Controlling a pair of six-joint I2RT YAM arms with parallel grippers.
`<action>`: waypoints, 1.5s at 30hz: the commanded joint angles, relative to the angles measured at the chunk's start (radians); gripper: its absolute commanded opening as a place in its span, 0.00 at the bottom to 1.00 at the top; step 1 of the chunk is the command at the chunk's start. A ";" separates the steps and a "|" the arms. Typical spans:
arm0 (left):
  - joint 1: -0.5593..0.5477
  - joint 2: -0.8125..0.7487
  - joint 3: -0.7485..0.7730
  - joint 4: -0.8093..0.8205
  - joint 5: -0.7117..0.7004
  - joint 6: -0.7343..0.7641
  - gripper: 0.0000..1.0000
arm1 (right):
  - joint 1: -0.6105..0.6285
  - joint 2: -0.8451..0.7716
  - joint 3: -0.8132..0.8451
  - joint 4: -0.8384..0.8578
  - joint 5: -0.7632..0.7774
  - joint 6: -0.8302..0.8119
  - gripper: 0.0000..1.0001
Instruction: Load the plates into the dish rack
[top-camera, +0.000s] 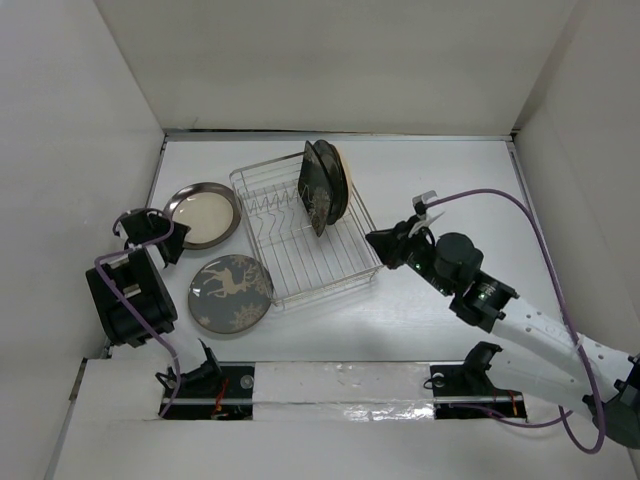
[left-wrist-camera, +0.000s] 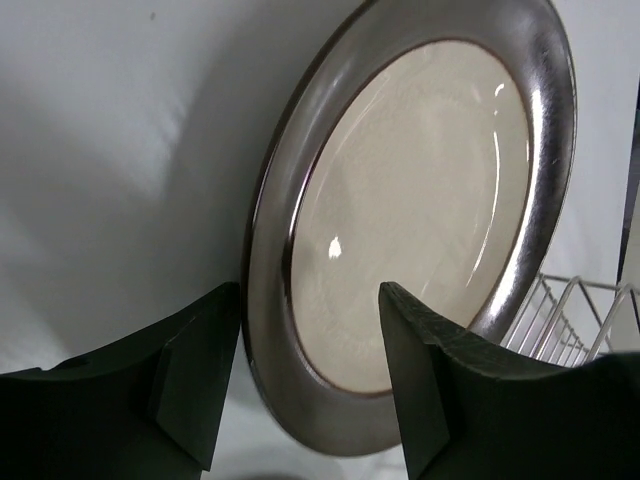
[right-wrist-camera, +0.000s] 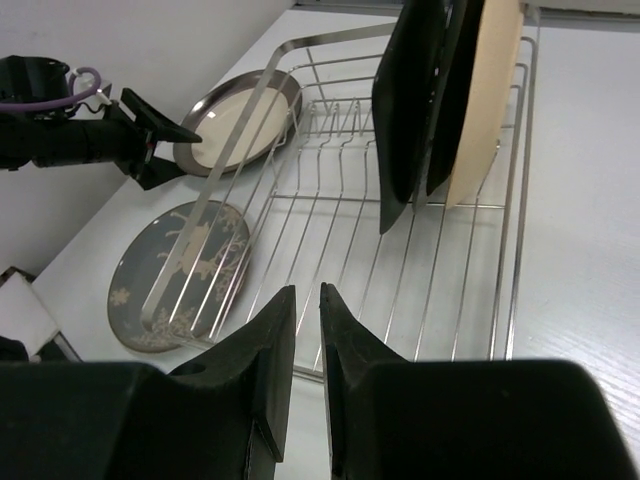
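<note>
Left jaws open, at rim of dark-rimmed plate (top-camera: 202, 214) lying flat left of dish rack (top-camera: 310, 257). Right jaws near-closed, empty, right of rack. Three plates (top-camera: 322, 185) on edge inside; deer plate (top-camera: 231, 292) flat front-left. White surface (top-camera: 440, 180), white walls (top-camera: 340, 60).

In the dish rack (top-camera: 312, 262) stand three plates (top-camera: 322, 186); two plates (top-camera: 231, 292) lie left.

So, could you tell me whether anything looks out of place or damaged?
Nothing is spilled or broken. The dish rack sits skewed to the table edges, and the three plates in it stand bunched at its far end.
</note>
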 joint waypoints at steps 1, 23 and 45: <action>0.006 0.058 0.044 0.041 -0.002 -0.019 0.54 | -0.029 -0.023 0.005 0.029 0.004 -0.002 0.22; 0.052 -0.131 -0.062 0.255 0.005 -0.070 0.00 | -0.067 -0.066 -0.005 0.010 0.007 0.001 0.22; 0.052 -0.579 -0.002 0.343 -0.015 -0.116 0.00 | -0.011 0.075 0.129 0.032 -0.132 0.020 0.70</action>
